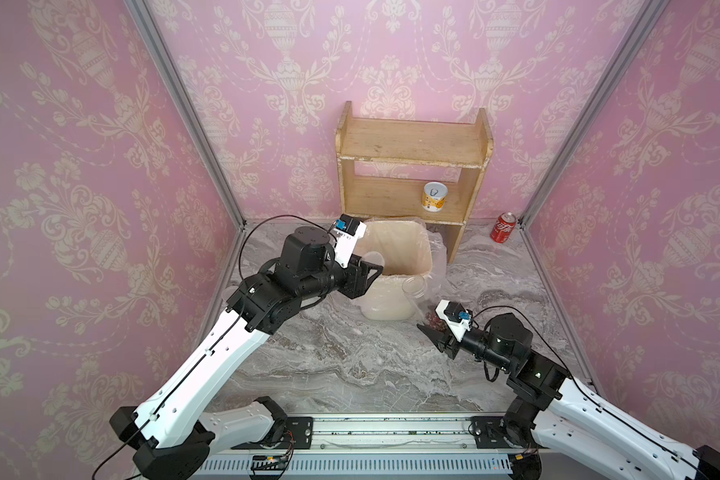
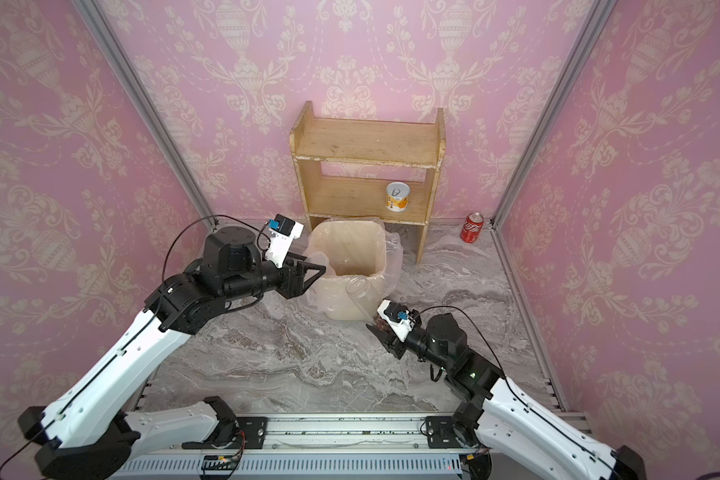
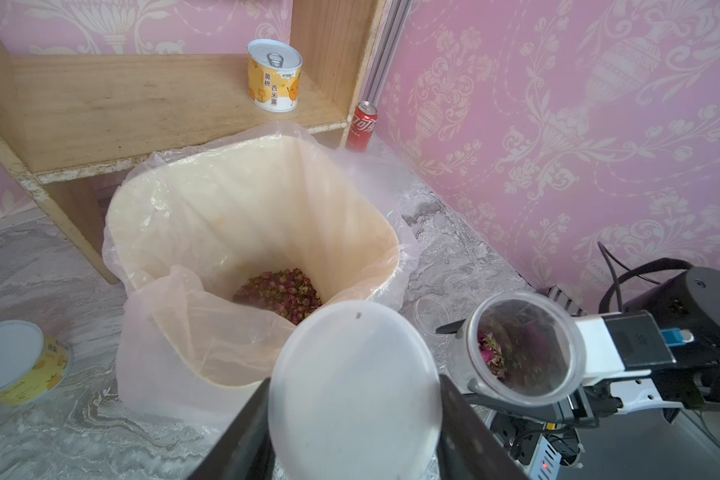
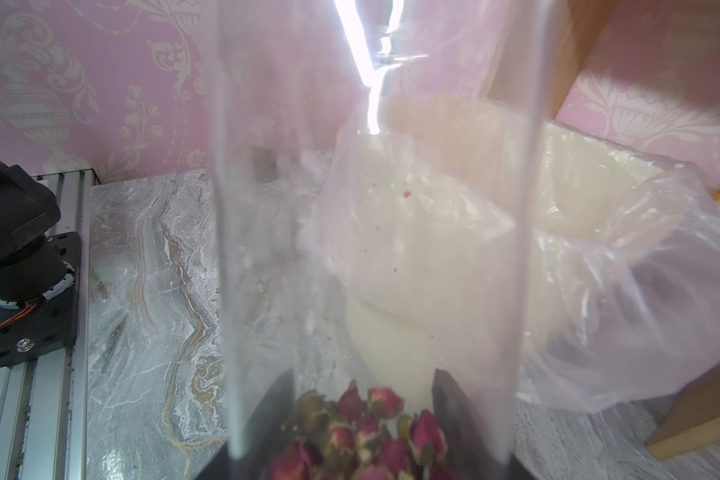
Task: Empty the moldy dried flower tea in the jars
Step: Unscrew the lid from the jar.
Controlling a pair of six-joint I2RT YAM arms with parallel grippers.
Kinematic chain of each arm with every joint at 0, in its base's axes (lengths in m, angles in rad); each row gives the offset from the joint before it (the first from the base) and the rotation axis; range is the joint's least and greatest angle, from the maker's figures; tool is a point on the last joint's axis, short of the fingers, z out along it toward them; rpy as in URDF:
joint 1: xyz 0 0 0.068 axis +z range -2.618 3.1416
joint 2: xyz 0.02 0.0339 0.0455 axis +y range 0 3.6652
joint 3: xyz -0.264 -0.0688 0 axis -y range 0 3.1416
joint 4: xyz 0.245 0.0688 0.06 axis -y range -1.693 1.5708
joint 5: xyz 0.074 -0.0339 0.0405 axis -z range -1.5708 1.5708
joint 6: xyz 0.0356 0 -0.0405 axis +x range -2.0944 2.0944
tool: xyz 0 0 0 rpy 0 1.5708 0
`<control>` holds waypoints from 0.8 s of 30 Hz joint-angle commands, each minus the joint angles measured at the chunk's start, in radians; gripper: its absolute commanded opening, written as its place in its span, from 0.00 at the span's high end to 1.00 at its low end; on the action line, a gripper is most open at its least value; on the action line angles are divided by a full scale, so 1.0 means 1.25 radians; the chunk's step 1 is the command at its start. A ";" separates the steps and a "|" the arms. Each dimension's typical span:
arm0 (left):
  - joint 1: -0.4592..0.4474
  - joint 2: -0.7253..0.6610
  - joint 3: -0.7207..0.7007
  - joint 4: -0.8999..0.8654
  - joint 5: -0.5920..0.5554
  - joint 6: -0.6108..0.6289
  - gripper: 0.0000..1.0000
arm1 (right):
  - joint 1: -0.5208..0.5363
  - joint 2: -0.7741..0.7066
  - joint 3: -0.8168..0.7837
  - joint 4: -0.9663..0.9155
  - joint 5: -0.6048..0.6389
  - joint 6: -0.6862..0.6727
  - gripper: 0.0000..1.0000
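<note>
My left gripper (image 3: 354, 415) is shut on a translucent round lid (image 3: 354, 390), held edge to edge between its fingers. In both top views it hangs at the near-left rim of the lined bin (image 1: 422, 249). A clear open jar (image 1: 418, 293) sits in my right gripper (image 1: 431, 328), which is shut on it at the bin's near-right corner. The jar tilts with its mouth up toward the bin. Moldy dried flower tea (image 4: 362, 432) lies heaped at the jar's bottom between the fingers. More pinkish-brown buds (image 3: 281, 293) lie on the bin's floor.
A wooden shelf (image 1: 412, 166) stands against the back wall just behind the bin, with a yellow-and-white tin (image 1: 434, 196) on its lower board. A red cola can (image 1: 503, 227) stands in the back right corner. Another tin (image 3: 17, 361) sits on the marble left of the bin.
</note>
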 commanded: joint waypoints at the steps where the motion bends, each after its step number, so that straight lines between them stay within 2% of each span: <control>1: -0.019 -0.009 -0.062 0.041 0.015 0.037 0.75 | 0.002 -0.035 -0.005 0.027 0.039 0.016 0.75; 12: -0.135 0.003 -0.269 0.207 -0.067 0.047 0.74 | 0.002 -0.079 -0.019 0.045 0.073 0.030 0.75; 19: -0.223 0.048 -0.368 0.301 -0.162 0.079 0.74 | 0.001 -0.120 -0.029 0.044 0.097 0.033 0.75; 24: -0.249 0.070 -0.455 0.392 -0.185 0.073 0.73 | 0.000 -0.146 -0.036 0.031 0.105 0.031 0.74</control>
